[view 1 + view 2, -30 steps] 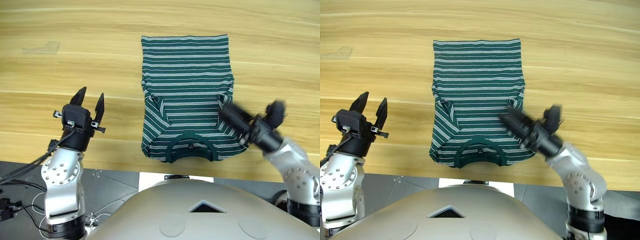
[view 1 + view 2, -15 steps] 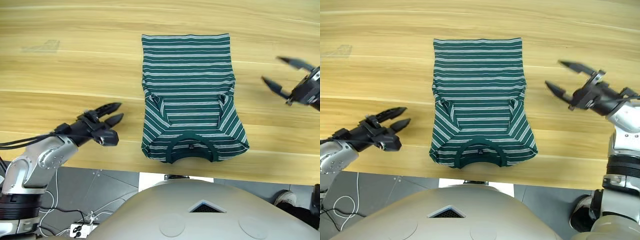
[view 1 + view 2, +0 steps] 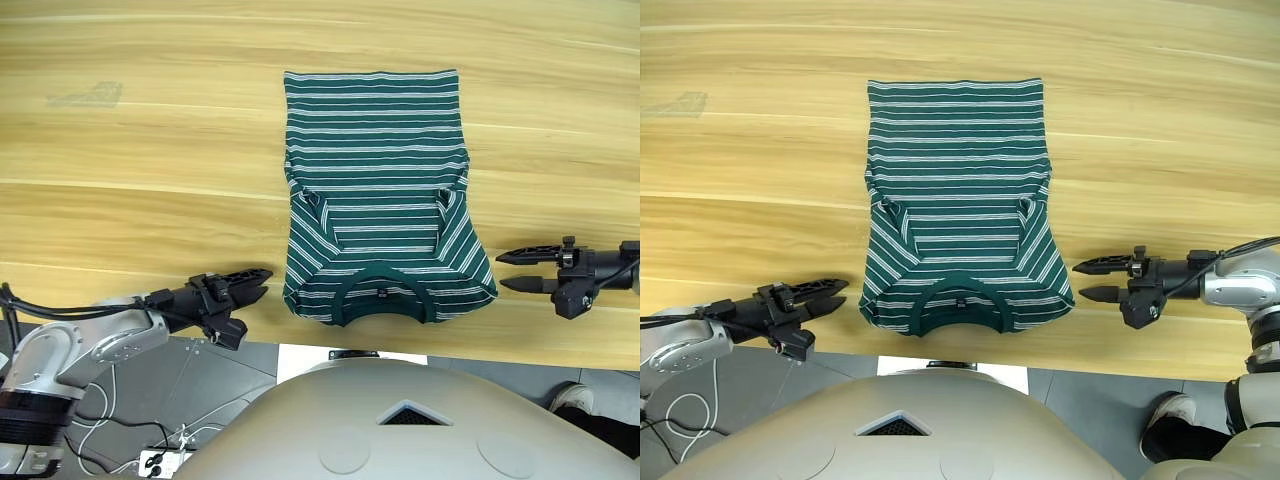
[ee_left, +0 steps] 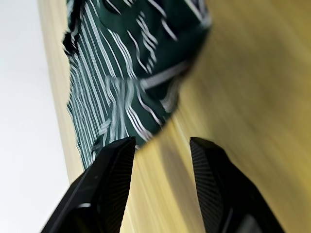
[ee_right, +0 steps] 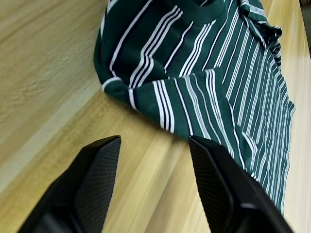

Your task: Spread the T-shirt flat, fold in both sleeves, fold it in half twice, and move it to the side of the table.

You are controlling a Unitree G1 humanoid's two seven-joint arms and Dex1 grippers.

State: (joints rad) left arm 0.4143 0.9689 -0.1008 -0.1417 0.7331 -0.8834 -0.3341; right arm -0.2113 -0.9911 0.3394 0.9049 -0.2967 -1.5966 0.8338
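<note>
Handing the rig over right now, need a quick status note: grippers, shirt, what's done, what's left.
Left gripper: open, empty, at the near left corner of the T-shirt.
Right gripper: open, empty, at the near right corner, fingers pointing at it.
T-shirt: lying flat mid-table, collar toward the robot.
Done: spread flat, both sleeves folded in.
Left: fold in half twice, then move it to the side of the table.

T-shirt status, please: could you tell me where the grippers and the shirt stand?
Left gripper open, right gripper open, low beside the collar-end corners, not touching. T-shirt flat, sleeves folded in. Only bare table between.
</note>
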